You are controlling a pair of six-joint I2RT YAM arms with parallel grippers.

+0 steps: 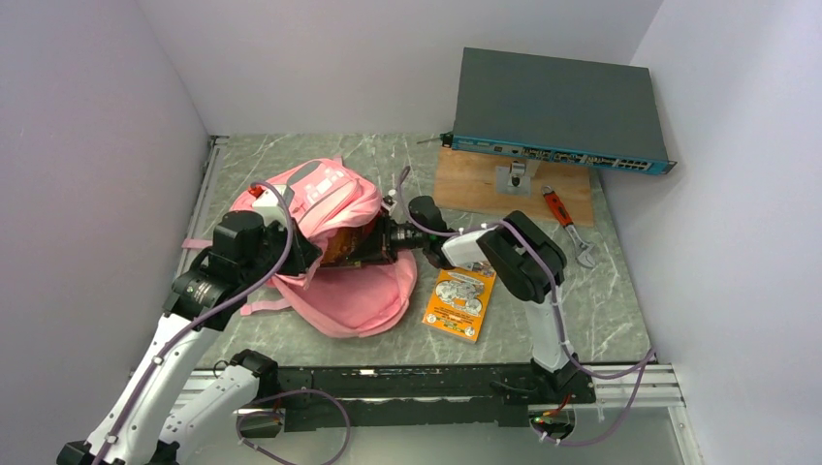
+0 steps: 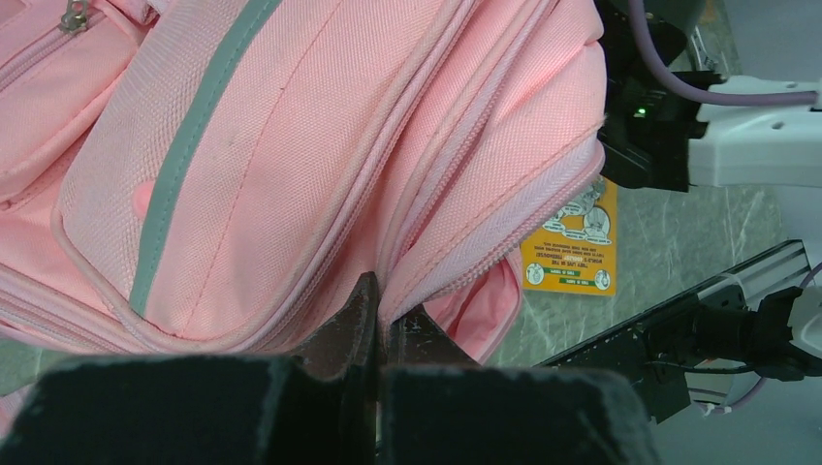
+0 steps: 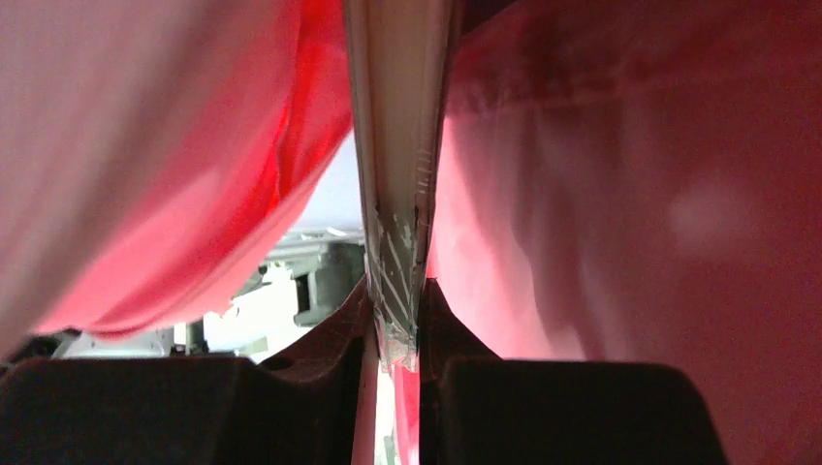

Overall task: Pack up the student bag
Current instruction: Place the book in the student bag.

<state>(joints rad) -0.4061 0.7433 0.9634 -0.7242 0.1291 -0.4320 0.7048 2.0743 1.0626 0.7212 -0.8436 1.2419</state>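
Pinching the zip rim of the bag point(image 2: 291, 174) with the left tool point(image 2: 383, 315), fingers closed on the pink fabric, mouth lifted and facing 3 o'clock in the top view. Sits at about 9 o'clock from the middle of the surface point(image 1: 601, 291), slumped, pockets up.

Reaching in from 3 o'clock with the right tool point(image 3: 395, 320), clamped on a thin flat item point(image 3: 397, 145) seen edge-on, with pink lining on both sides. Shows from above as a brown slab in the mouth, so already past the opening.

Turning on one relation: long axis of the item running 3 to 9 o'clock, in line with the right forearm and pointing deeper into the bag. Probably calls for a straight push toward 9 o'clock, then a release. Nearer on the right side by far; left side only for keeping the mouth open. Possible snag: fabric sagging onto the item if the pinch slips.

Lying at 4 o'clock from the mouth, just beside the bag: an orange booklet point(image 1: 460, 300), likely next.
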